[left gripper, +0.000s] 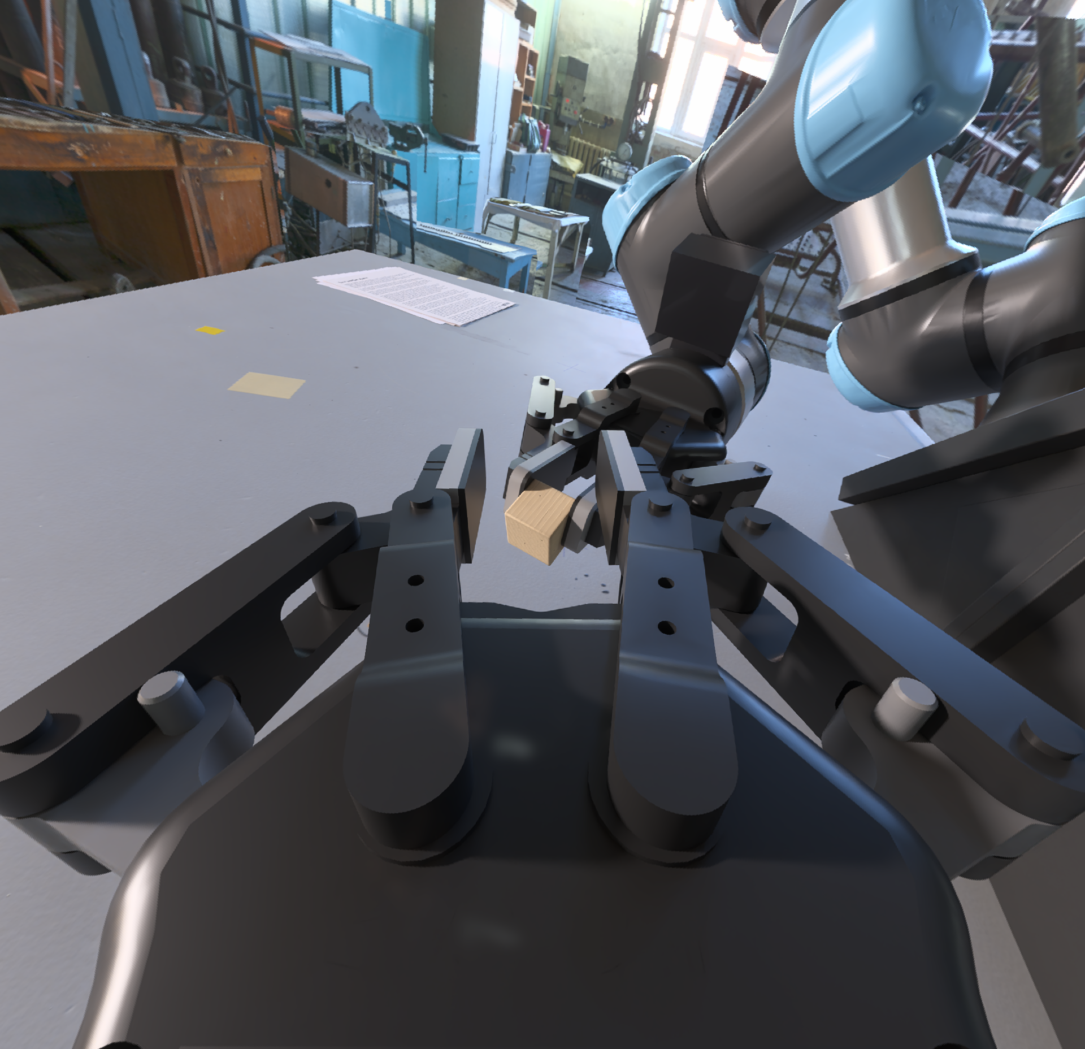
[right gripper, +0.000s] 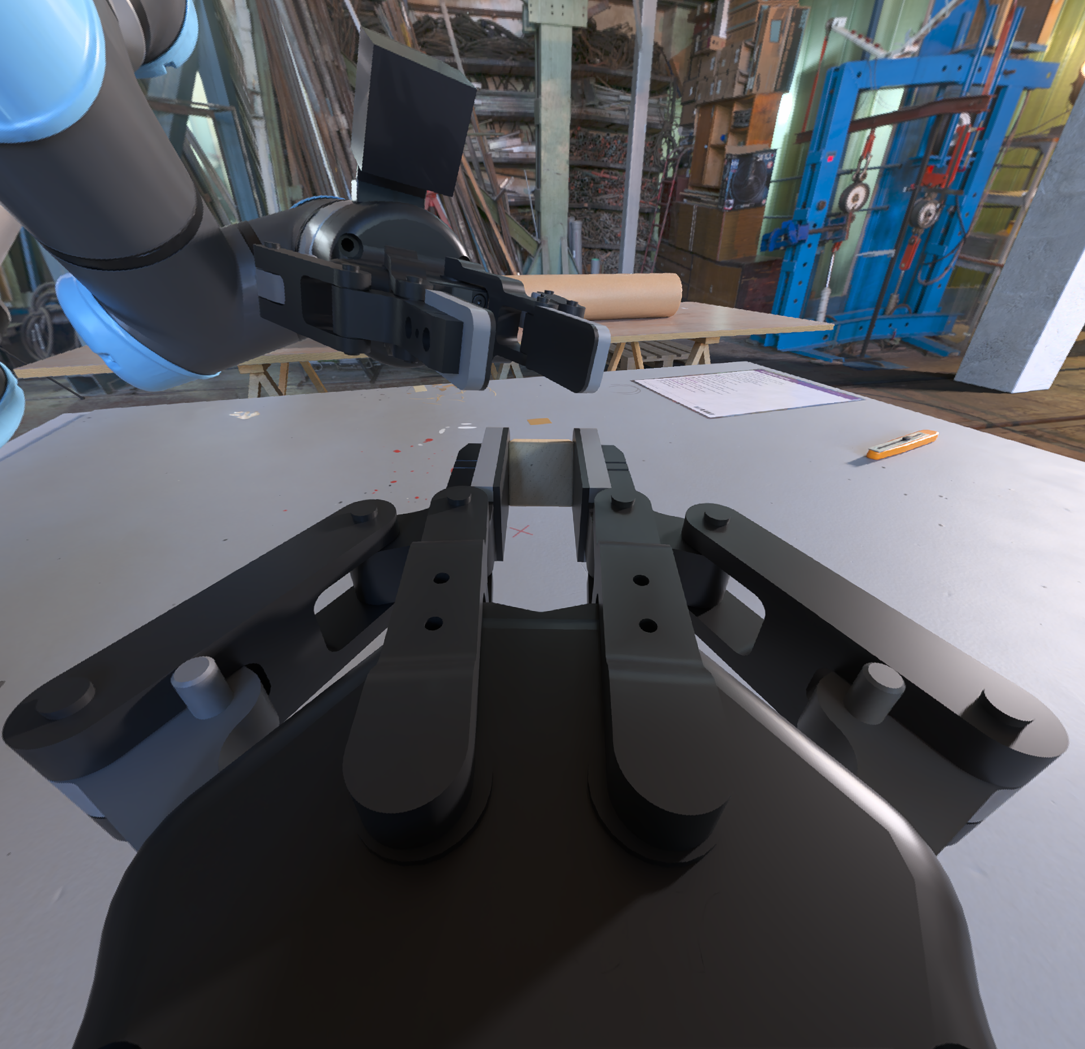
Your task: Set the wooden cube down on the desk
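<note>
The wooden cube (right gripper: 539, 472) is a small pale block clamped between the pads of my right gripper (right gripper: 540, 463), held above the grey desk (right gripper: 822, 551). In the left wrist view the same cube (left gripper: 537, 524) hangs tilted in the right gripper (left gripper: 558, 492), just beyond my left fingertips. My left gripper (left gripper: 543, 480) is open and empty, its fingers either side of the space in front of the cube. In the right wrist view the left gripper (right gripper: 537, 348) hovers open above and behind the cube.
A printed sheet (left gripper: 414, 294) lies at the desk's far edge, with a tan patch (left gripper: 266, 385) and a yellow patch (left gripper: 209, 330) on the left. In the right wrist view, an orange utility knife (right gripper: 902, 443) and a paper sheet (right gripper: 745, 391) lie to the right.
</note>
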`<action>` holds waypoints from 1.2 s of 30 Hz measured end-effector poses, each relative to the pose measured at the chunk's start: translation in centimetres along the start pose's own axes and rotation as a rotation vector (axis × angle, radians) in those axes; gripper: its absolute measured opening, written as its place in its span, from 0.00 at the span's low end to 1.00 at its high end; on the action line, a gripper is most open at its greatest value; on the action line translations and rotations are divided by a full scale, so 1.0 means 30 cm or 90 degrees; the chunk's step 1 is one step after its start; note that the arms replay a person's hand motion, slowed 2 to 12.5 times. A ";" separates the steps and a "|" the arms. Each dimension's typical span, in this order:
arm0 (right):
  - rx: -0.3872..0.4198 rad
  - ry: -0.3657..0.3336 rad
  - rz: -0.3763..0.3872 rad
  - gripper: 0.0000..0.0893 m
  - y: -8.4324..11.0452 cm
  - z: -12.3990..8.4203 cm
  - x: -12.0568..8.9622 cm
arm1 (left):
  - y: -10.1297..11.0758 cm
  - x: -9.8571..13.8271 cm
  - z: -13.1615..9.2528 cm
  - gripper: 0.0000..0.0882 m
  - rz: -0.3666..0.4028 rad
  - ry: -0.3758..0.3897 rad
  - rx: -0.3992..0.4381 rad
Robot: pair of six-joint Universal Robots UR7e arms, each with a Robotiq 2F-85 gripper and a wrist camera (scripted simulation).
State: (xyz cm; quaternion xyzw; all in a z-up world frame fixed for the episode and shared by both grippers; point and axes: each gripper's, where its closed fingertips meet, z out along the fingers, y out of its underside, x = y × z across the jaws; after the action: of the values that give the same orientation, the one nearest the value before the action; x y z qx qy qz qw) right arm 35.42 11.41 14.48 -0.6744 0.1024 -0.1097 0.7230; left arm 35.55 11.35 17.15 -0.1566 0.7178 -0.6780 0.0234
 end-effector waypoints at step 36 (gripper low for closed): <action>0.003 0.007 0.004 0.21 -0.006 -0.006 0.009 | -0.012 -0.036 -0.019 0.36 0.005 -0.039 0.002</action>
State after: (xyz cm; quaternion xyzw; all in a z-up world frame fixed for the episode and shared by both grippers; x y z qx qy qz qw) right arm 35.63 11.14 14.64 -0.6716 0.1080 -0.1115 0.7245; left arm 36.52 12.15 17.35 -0.1746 0.7164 -0.6738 0.0484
